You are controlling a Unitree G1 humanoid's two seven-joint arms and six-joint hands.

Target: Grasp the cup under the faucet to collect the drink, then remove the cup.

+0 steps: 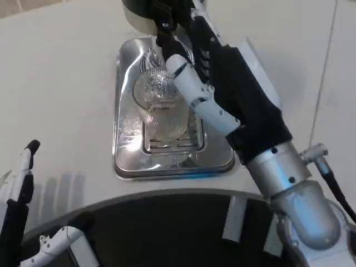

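Right hand open above cup (161,108), white table (61,83)

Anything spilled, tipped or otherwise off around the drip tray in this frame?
Nothing stands out. The clear cup sits upright on the silver drip tray, below the open right hand. No spill is visible on the white table. The left hand waits open at the near-left edge.

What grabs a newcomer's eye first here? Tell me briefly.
The right hand at upper centre, its fingers spread above a clear glass cup. The cup stands on a shiny metal drip tray on the white table. The left hand waits at lower left.
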